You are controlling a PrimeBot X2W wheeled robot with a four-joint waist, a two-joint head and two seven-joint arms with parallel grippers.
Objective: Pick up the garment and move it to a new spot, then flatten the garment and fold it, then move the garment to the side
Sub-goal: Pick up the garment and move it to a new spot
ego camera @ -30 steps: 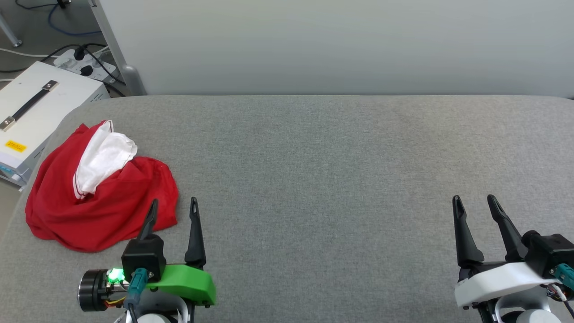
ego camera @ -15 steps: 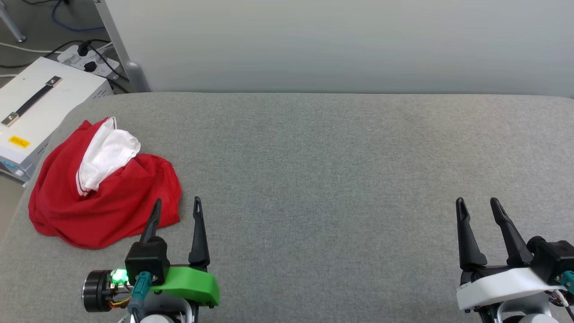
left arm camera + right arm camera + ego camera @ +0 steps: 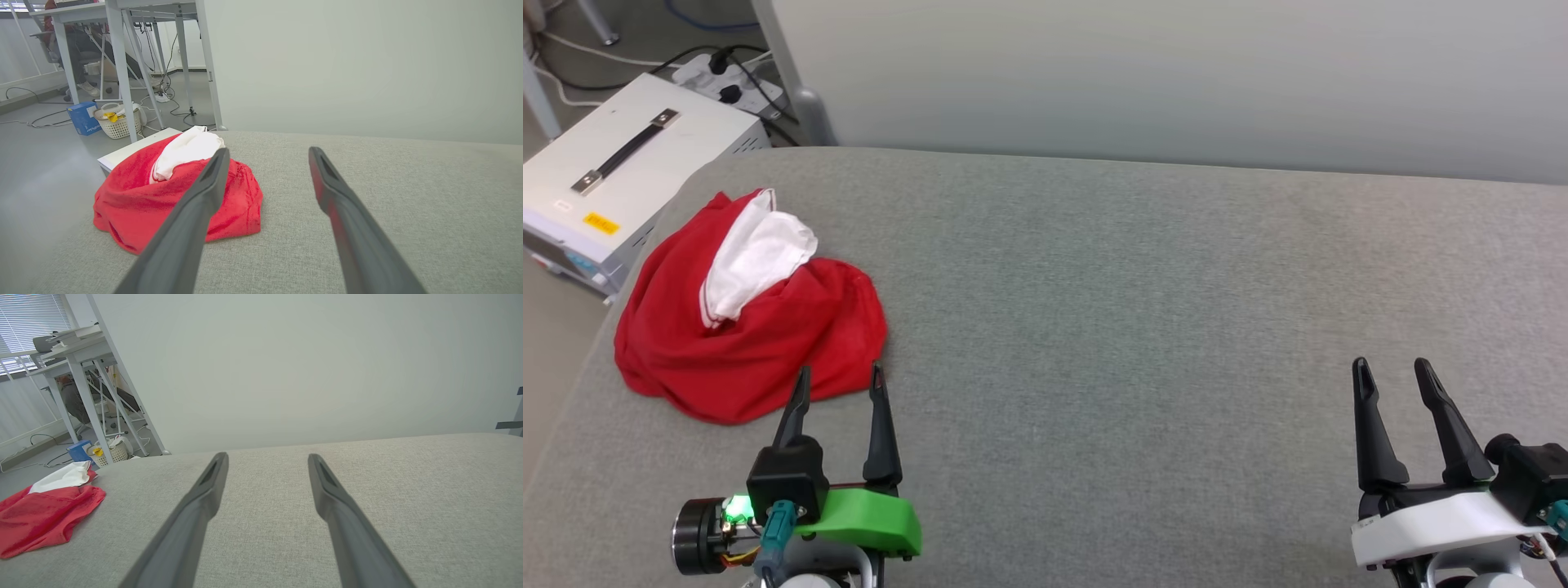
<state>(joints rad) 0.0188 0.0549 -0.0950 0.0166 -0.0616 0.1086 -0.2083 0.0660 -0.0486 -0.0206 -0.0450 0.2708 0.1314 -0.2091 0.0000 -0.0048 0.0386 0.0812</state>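
Red garment [image 3: 743, 327], crumpled heap, left end of desk [image 3: 1135, 327]. Left gripper [image 3: 840, 370] spread, held high, short of garment: pinch thick fold, lift clear. Right gripper [image 3: 1390, 363] spread, well apart.

I see the garment [image 3: 760, 359] bright red, its sleeve [image 3: 760, 255] white with thin red-white striped trim [image 3: 703, 306]. The bench [image 3: 1135, 327] is plain mottled grey. My left claw [image 3: 840, 377]: black fingers [image 3: 880, 437] on a green mount [image 3: 870, 516]; right claw [image 3: 1390, 366]: black on white. The box [image 3: 629, 184] is white, with a yellow sticker [image 3: 601, 222].
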